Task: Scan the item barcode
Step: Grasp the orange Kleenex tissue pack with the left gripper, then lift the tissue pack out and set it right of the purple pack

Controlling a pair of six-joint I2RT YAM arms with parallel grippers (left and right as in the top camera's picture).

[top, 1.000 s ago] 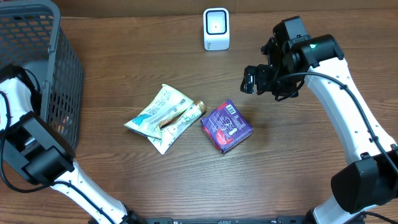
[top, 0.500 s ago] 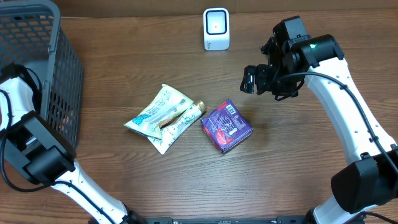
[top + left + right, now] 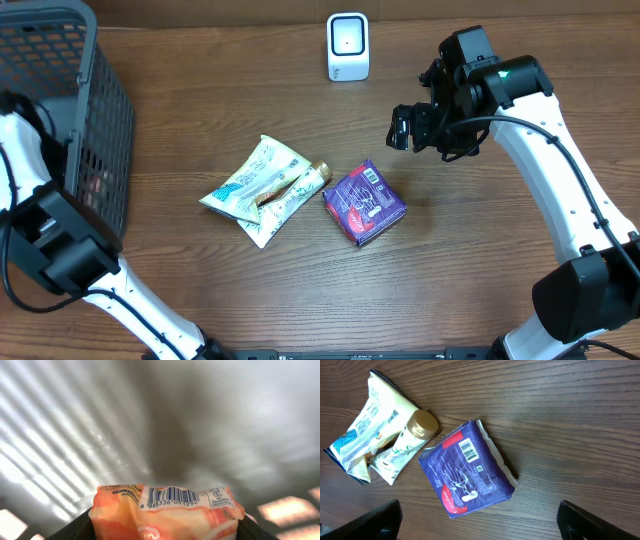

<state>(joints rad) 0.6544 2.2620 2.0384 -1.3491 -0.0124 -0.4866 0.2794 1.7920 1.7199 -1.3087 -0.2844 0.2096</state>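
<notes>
An orange and white packet with a barcode on its upper edge fills the bottom of the left wrist view. My left gripper is shut on it, one dark finger at each side, over the pale basket floor. In the overhead view this gripper is hidden inside the dark mesh basket. The white scanner stands at the table's far edge. My right gripper hangs open above the table right of a purple packet, with nothing between its fingers.
A green and white pouch and a tube with a gold cap lie together left of the purple packet. The basket takes up the far left corner. Bare wood lies between the items and the scanner.
The left arm has shifted slightly at the basket in the overhead view. The right arm and the items on the table have not moved.
</notes>
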